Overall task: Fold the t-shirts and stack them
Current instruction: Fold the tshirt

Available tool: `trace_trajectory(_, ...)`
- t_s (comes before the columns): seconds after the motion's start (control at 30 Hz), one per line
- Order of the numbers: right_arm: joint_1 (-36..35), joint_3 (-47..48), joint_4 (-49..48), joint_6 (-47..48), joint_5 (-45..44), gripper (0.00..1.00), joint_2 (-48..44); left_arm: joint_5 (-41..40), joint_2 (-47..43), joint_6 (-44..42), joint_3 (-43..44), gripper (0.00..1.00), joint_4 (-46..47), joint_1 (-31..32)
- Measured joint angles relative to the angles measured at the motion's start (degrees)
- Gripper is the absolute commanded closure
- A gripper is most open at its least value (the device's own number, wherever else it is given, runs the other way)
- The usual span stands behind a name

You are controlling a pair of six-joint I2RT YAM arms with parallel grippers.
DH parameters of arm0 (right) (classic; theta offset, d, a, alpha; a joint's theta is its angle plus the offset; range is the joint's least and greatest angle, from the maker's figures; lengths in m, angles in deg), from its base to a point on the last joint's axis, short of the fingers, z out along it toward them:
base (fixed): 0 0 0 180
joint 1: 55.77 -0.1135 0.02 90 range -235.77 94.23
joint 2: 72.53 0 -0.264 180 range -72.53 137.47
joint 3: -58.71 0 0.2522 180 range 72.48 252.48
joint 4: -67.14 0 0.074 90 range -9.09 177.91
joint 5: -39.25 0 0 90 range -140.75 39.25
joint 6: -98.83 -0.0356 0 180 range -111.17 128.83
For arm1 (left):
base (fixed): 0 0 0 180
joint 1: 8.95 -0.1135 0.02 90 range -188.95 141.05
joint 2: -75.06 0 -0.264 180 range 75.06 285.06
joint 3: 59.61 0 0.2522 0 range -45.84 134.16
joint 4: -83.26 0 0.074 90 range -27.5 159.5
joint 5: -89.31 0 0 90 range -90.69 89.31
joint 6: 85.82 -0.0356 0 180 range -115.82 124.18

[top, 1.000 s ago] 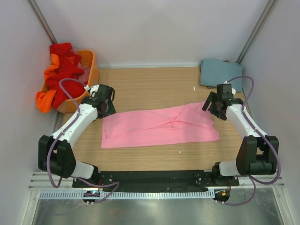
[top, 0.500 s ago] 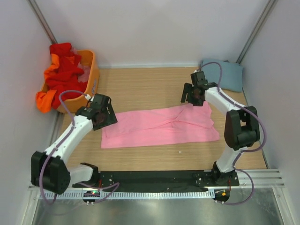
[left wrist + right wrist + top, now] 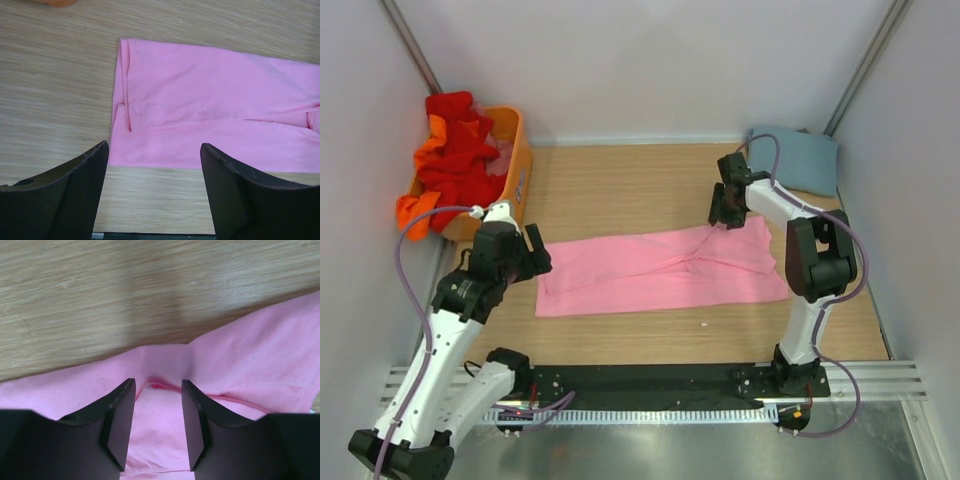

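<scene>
A light pink t-shirt, folded into a long strip, lies flat across the middle of the table. My left gripper hovers open at its left end. In the left wrist view the gripper has wide jaws over the shirt's near-left corner, with nothing between them. My right gripper is down on the shirt's far edge. Its narrowed but open jaws straddle a raised fold of pink cloth. A folded grey-blue t-shirt lies at the back right. Red and orange t-shirts are heaped in the basket.
The orange plastic basket stands at the back left against the wall. White walls close in the table on three sides. Bare wood shows behind the pink shirt and along the near edge. Small white specks lie on the wood.
The left arm drew back toward the near left, its gripper now by the shirt's left end. The right gripper swung to the shirt's far edge, came down, and its jaws narrowed.
</scene>
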Motion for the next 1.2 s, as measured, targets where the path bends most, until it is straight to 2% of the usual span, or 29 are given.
trace_trajectory(0.07,-0.5,0.0,0.37,-0.24,-0.35,0.59,0.0,0.04,0.46,-0.17,0.0,0.26,0.0,0.0)
trace_trajectory(0.27,-2.01,0.0,0.79,-0.74,-1.44,0.65,0.0,0.48,2.56,-0.72,-0.24,0.25,-0.07,0.0)
trace_trajectory(0.43,-2.32,0.0,1.03,-0.76,-1.99,0.75,0.02,0.57,1.84,-0.92,-0.35,0.25,-0.07,0.0)
trace_trajectory(0.63,-2.36,0.33,1.88,-0.76,-3.04,0.75,0.94,0.59,1.42,-0.98,-0.35,0.25,-0.07,0.0)
trace_trajectory(0.7,-2.36,0.35,2.19,-0.79,-3.65,0.7,1.29,0.57,1.29,-0.98,-0.37,0.25,-0.07,0.0)
trace_trajectory(0.73,-2.36,0.35,2.43,-0.76,-3.85,0.63,1.4,0.57,1.18,-0.98,-0.39,0.25,-0.07,0.0)
trace_trajectory(1.03,-3.39,1.66,3.45,-0.76,-5.49,0.6,1.9,0.57,0.85,-0.96,-0.42,0.25,-0.07,0.0)
trace_trajectory(1.2,-4.55,2.49,3.56,-0.76,-6.19,0.63,2.8,0.57,0.83,-0.96,-0.46,0.25,-0.07,0.0)
